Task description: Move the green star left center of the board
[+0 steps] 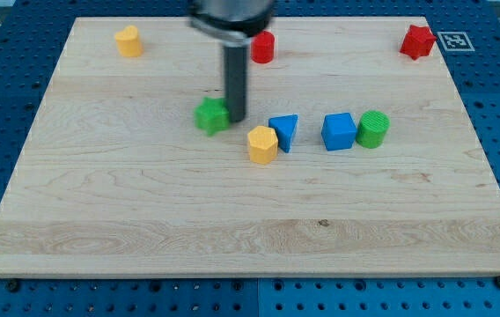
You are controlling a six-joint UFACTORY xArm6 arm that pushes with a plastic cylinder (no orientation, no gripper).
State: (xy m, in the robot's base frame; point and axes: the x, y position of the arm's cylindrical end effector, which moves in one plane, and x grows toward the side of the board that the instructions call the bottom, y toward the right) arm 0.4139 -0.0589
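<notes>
My tip [236, 118] touches the green star [212, 115] on the side facing the counter's [144, 211] right edge; the star sits near the counter's middle. The tool is a bare rod, gripping nothing.

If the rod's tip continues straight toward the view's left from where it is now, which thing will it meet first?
My tip sits right beside the green star, on its right, so it would likely meet that first. Beyond it, the board looks free.
</notes>
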